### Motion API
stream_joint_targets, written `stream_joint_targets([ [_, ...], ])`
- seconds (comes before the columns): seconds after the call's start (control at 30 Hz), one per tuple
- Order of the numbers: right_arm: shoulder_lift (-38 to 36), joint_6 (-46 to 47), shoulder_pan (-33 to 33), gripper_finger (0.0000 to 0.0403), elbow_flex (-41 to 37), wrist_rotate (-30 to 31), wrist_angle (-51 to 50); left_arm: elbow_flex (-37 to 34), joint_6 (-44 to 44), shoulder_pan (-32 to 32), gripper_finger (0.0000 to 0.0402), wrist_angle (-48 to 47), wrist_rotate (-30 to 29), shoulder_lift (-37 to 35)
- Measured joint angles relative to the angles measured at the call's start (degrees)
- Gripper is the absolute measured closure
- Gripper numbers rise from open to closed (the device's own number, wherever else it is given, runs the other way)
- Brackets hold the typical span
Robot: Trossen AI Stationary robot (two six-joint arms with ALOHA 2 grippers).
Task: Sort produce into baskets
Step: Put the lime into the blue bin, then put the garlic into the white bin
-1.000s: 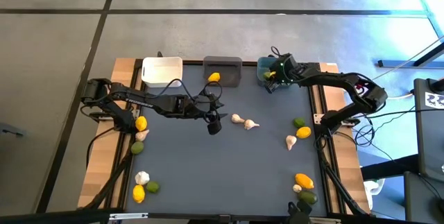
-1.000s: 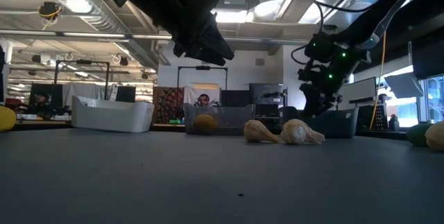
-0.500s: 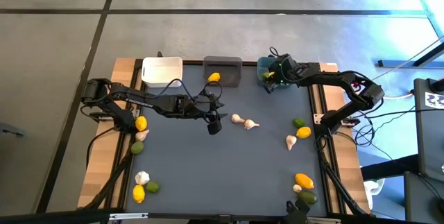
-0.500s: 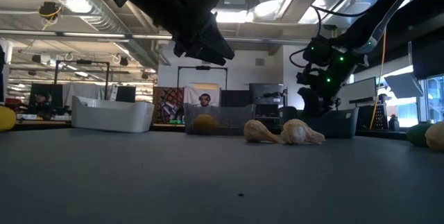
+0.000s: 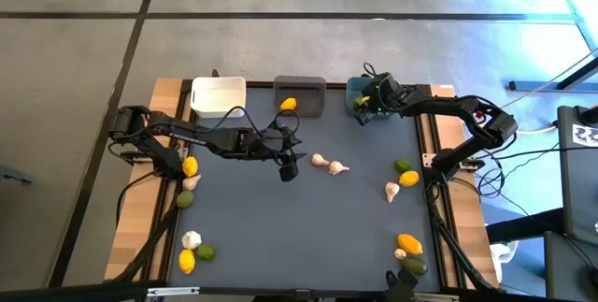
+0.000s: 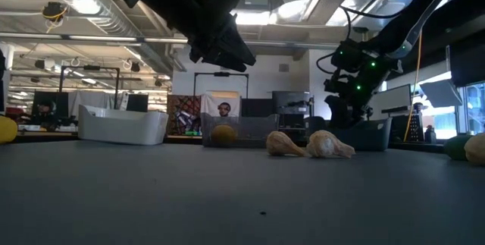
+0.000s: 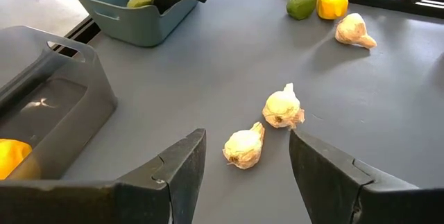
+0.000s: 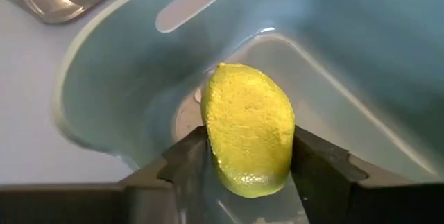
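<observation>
The dark worktop (image 5: 299,218) carries three baskets along its twelve-o'clock edge: the white basket (image 5: 218,96) toward eleven, the grey basket (image 5: 301,93) at twelve with one lemon (image 5: 288,104) inside, and the teal basket (image 5: 359,93) toward one. Loose produce lies scattered at three, five, seven and nine o'clock.

The right gripper (image 8: 243,182) hangs inside the teal basket with a lime (image 8: 248,128) between its jaws; the jaws sit against both flanks of the fruit, so it looks pinched, though possibly at the point of letting go. To do this drop well, I judge the jaws should spread fully while low over the basket floor, then lift straight up clear of the rim, so the lime neither rolls out nor gets dragged along.

The left gripper (image 7: 246,175) hovers near the worktop's centre, jaws half open and empty, aimed at two garlic bulbs: the nearer bulb (image 7: 244,147) and the farther bulb (image 7: 282,107), lying just beside each other.
</observation>
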Motion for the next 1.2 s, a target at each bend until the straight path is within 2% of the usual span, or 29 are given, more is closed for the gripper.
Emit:
stream_joint_targets([
  [0.13,-0.2,-1.5,0.0,0.0174,0.0,0.0,0.0,0.0,0.0,0.0,0.0199,0.0,0.0,0.0],
  [0.23,-2.0,-1.6,0.1,0.017,0.0,-0.3,-0.2,0.0,0.0,0.0,0.0199,0.0,0.0,0.0],
  [0.53,-15.9,-1.5,1.0,0.018,0.0,-5.9,-6.0,0.0,0.4,0.0,0.0199,0.7,0.0,0.0],
  [0.8,-25.9,-1.4,10.6,0.0181,0.0,-7.4,-11.2,0.0,3.5,0.2,0.0199,2.9,0.0,0.0],
  [1.03,-26.8,3.4,20.1,0.0181,-0.3,-5.0,-11.5,0.0,4.9,0.5,0.0199,5.1,0.1,0.9],
  [1.2,-26.7,6.0,25.6,0.0181,-1.7,-0.4,-10.4,0.0,5.0,1.3,0.0199,5.1,0.6,1.0],
])
